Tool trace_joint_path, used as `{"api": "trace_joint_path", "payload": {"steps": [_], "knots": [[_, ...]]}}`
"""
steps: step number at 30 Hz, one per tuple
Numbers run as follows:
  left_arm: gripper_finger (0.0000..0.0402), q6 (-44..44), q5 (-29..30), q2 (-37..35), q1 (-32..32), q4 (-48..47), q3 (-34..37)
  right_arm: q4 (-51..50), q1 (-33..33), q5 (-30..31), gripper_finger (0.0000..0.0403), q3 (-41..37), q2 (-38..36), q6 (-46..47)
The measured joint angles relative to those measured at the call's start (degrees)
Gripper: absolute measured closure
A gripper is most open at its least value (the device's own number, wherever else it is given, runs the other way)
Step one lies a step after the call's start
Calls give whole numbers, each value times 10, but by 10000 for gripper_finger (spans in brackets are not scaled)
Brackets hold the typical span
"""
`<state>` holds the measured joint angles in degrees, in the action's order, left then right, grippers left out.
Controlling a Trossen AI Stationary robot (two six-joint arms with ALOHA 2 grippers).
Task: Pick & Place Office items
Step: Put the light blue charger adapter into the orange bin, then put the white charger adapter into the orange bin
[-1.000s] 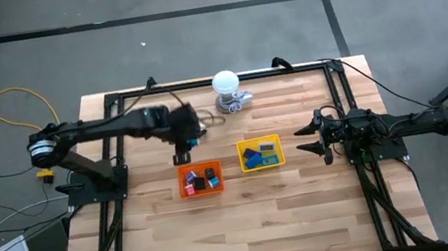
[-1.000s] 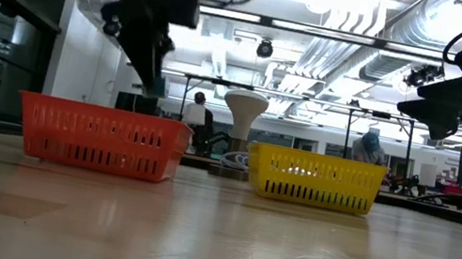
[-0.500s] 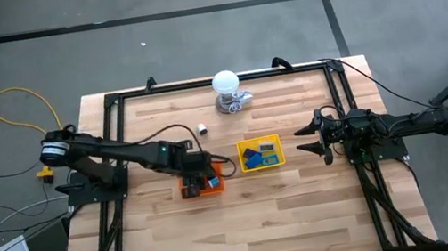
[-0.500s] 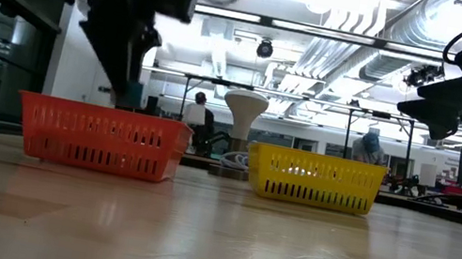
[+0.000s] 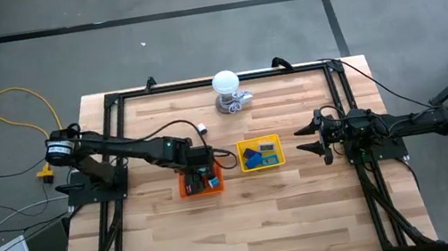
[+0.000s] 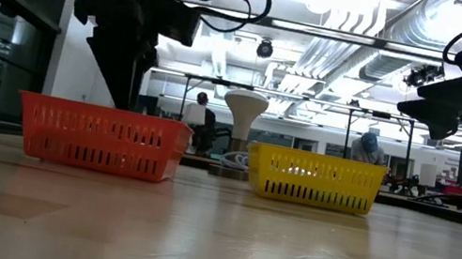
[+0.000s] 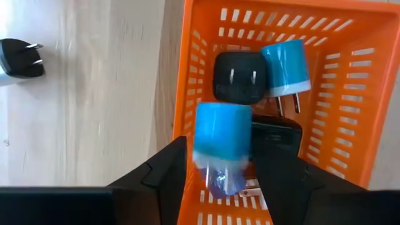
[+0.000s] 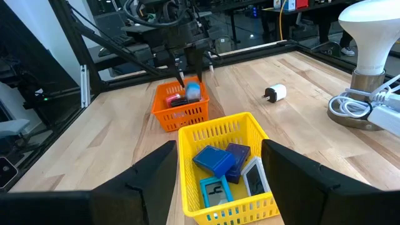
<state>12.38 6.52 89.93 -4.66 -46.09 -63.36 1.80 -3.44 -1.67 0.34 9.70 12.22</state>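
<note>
- A blue plug point(image 7: 222, 139) sits between the spread fingers of the left gripper point(image 7: 220, 164), released over the orange tray point(image 7: 350, 119).
- The high view and the right wrist view show the blue blocks point(image 8: 214, 160) in the yellow tray point(image 8: 215, 131).
- The right gripper point(image 5: 310, 142) waits open above the wooden table point(image 5: 310, 211).

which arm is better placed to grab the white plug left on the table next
Left. The left gripper hovers over the orange basket, close to the white plug. The right gripper waits beyond the yellow basket, farther off.
</note>
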Motion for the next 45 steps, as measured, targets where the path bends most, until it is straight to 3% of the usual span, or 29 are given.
{"api": "trace_joint_path", "payload": {"steps": [14, 19, 22, 26, 34, 45], "knots": [[215, 1, -3, 0, 1, 0, 0, 0, 0, 0, 183, 0, 0, 0], [215, -45, -6, -15, 22, 2, 0, 0, 0, 0, 183, 0, 0, 0], [215, -106, -6, -26, 49, 8, 0, 0, 0, 0, 183, 0, 0, 0], [215, -252, -9, -30, 100, 30, 0, 0, 0, 0, 183, 0, 0, 0], [215, -520, -74, -25, 221, 69, 0, 0, 0, 0, 183, 0, 0, 0], [215, -670, -128, 4, 322, 122, 0, 0, 0, 0, 183, 0, 0, 0]]}}
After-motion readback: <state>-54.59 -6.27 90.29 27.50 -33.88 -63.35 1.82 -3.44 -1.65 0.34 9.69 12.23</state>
